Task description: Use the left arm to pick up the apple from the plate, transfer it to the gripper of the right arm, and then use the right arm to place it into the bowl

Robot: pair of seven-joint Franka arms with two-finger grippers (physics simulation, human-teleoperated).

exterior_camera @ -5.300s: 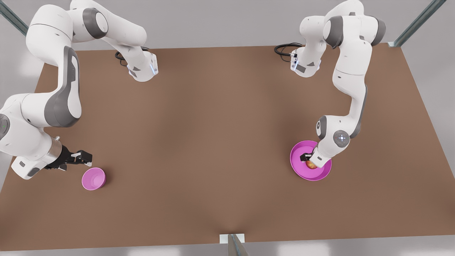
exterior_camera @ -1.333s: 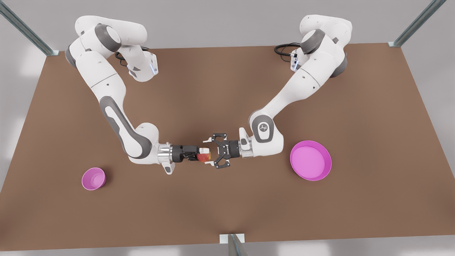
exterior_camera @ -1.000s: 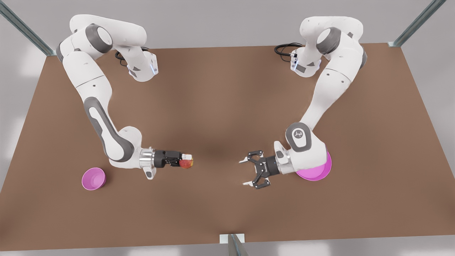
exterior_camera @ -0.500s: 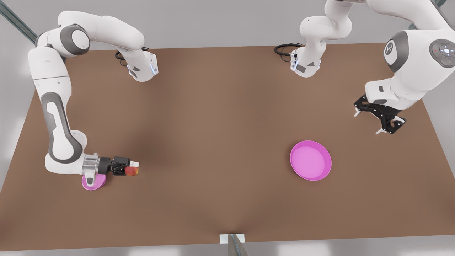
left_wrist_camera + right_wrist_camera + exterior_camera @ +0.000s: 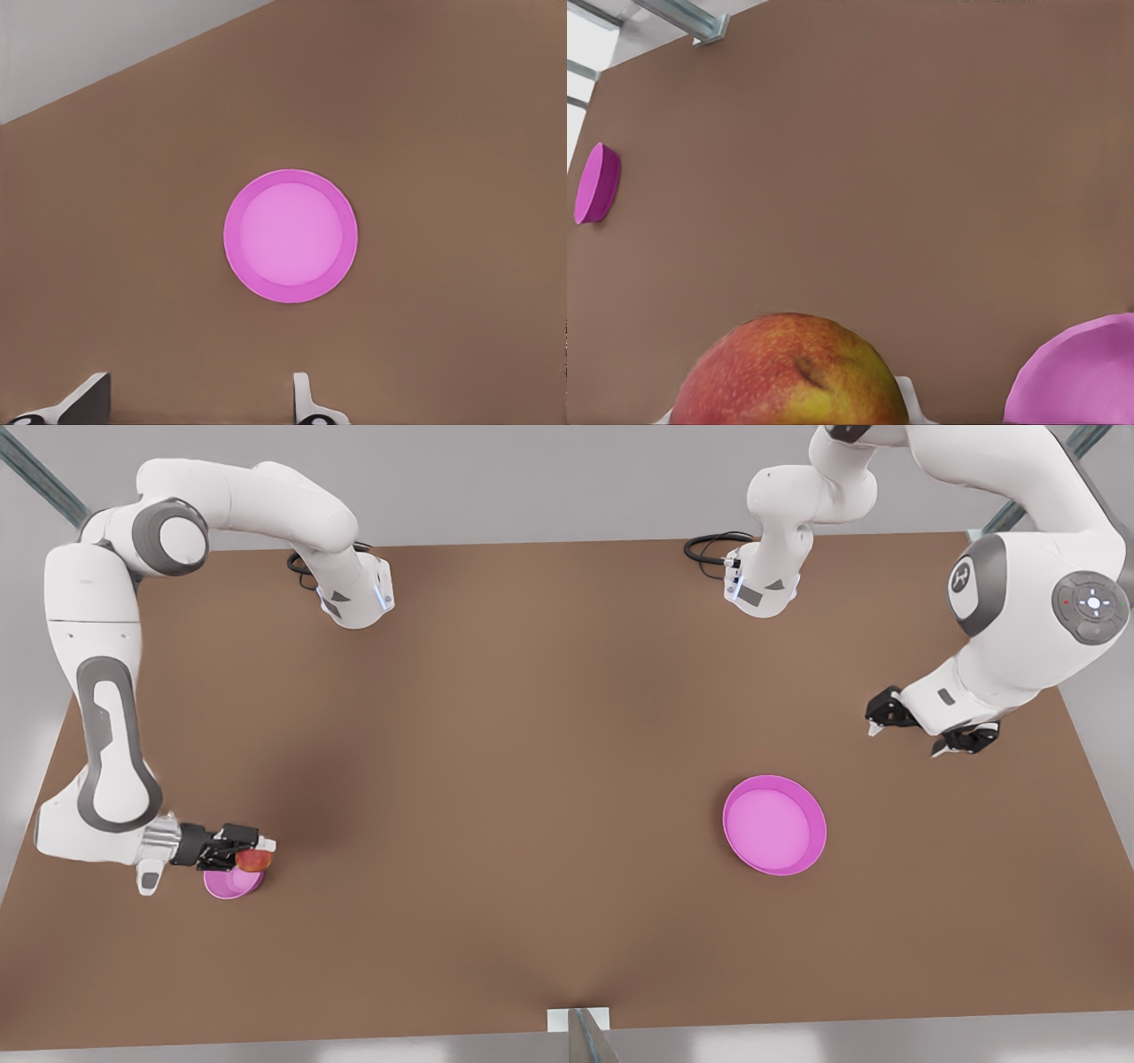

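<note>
Saw the bowl (image 5: 229, 886) only in part in the front view, covered on its 12 o'clock side by the right gripper (image 5: 257, 854) and the apple (image 5: 256, 860). Could not judge how high above the bowl the apple hung. In the right wrist view, found the apple (image 5: 788, 372) cut off by the frame edge, with the bowl (image 5: 1076, 372) near it and also cut off. Made out the plate (image 5: 596, 183) far off, seen almost edge-on.

Noted black cables (image 5: 709, 545) by both arm bases at about 11 and 1 o'clock on the brown table (image 5: 532, 779), and the plate (image 5: 728, 815) lying bare at about 4 o'clock.

Gripped the apple between the right gripper's two fingers, pressed against its sides, at about 8 o'clock on the table. Reached there with the arm bent down along the 9 o'clock edge, wrist nearly level, fingers pointing toward 3 o'clock.

Waited with the left gripper (image 5: 905, 741) at about 3 o'clock, well apart from the plate, half hidden under its own wrist. Spread its fingertips (image 5: 84, 398) wide, with nothing between them, facing the plate (image 5: 290, 235).
</note>
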